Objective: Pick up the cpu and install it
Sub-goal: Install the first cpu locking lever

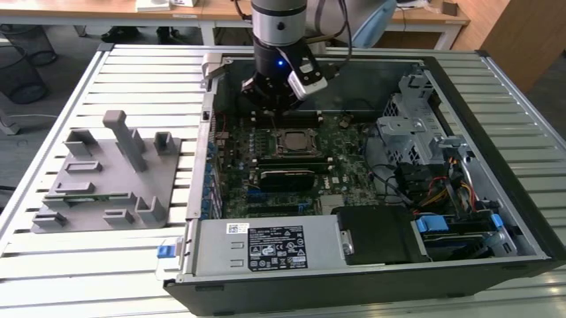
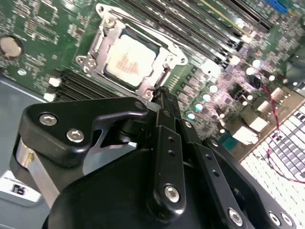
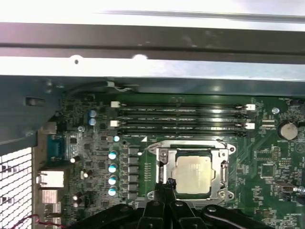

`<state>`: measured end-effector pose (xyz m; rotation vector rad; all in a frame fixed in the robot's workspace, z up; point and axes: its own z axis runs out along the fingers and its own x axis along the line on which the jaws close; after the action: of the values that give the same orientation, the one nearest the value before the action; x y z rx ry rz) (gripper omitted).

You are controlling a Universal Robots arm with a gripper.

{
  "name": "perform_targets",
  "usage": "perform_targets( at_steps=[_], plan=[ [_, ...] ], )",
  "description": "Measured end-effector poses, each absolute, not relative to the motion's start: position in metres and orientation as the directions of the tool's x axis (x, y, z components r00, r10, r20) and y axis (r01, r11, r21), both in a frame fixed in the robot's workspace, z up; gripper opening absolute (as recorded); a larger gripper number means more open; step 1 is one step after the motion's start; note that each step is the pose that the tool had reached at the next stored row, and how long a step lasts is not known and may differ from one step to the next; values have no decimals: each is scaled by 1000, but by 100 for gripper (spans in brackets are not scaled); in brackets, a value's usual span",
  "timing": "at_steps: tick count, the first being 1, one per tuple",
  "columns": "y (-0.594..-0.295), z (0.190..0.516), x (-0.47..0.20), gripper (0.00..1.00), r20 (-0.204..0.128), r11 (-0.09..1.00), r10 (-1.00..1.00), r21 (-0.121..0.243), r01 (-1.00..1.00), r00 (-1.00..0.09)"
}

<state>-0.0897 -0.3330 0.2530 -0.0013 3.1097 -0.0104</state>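
The cpu lies flat inside the black motherboard socket, its silvery top facing up. In both wrist views the cpu sits square within the metal socket frame, whose load plate is closed. My gripper hangs just above the board beside the socket, on its far side in the exterior view. The black fingers come together at a narrow tip, and the gripper is shut with nothing between them, close to the frame's edge and apart from the cpu.
The open computer case walls in the motherboard. Memory slots run beside the socket, and a drive cage with cables stands at the exterior view's right. A grey tray lies outside the case at the exterior view's left, on the slatted table.
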Motion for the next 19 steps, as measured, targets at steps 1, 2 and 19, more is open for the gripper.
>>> perform_targets(
  at_steps=[1,2,19],
  plan=[
    [-333,253,-91,11,-32,1000,-1,-7,-1,-999],
    [-333,253,-93,11,-32,1000,-1,-7,-1,-999],
    [-329,253,-109,11,-32,1000,-1,-7,-1,-999]
  ],
)
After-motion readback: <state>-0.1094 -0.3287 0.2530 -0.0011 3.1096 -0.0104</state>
